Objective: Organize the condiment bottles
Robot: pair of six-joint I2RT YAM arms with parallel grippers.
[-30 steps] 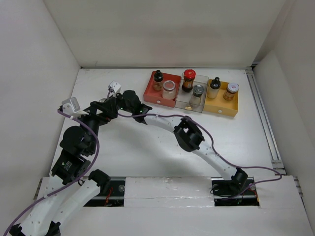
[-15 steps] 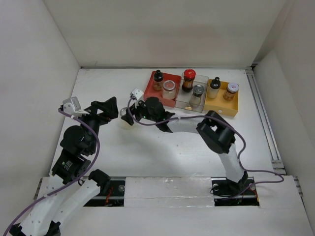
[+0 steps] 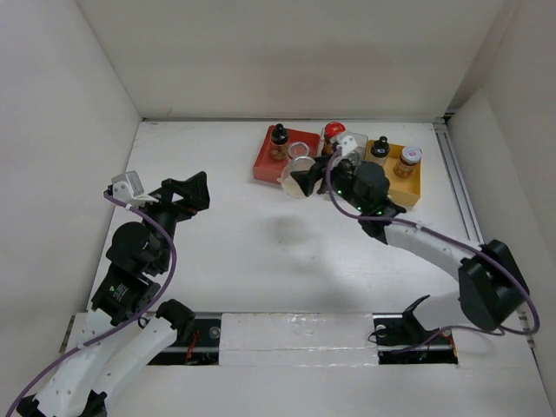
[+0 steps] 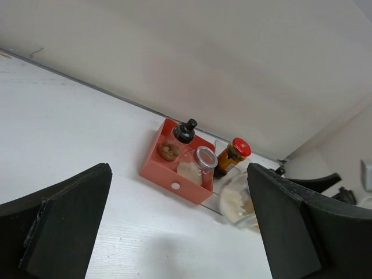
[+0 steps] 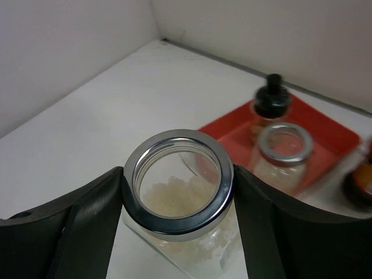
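Toward 1 o'clock above the desk (image 3: 261, 252), we see the R hand (image 3: 304, 179) clamped on a clear jar (image 5: 178, 181), one finger (image 5: 87, 232) on each side of its silver rim. There are whitish grains inside. From the top cam the jar appears at the near edge of the red tray (image 3: 266, 163), at that tray's 5 o'clock corner. It looks tilted, and it's held up clear of the tray. A faint shadow lies on the desk toward 6 o'clock of it.

Inside the red tray are 2 items: a black-capped bottle (image 3: 278, 139) at the back and a silver-lidded jar (image 3: 301, 150) just beside it at 4 o'clock. A red-capped bottle (image 3: 333, 132) shows just past the R hand at 12 o'clock, its lower part hidden by the wrist. Further toward 3 o'clock, the yellow tray (image 3: 408, 185) holds a second black-capped bottle (image 3: 380, 149) and a whitish-lidded jar (image 3: 410, 158), side by side, both upright.

Our L hand (image 3: 193, 189) is at approx 9 o'clock, well apart from the trays. Its fingers are spread wide w/ nothing between them, and it points toward the red tray.
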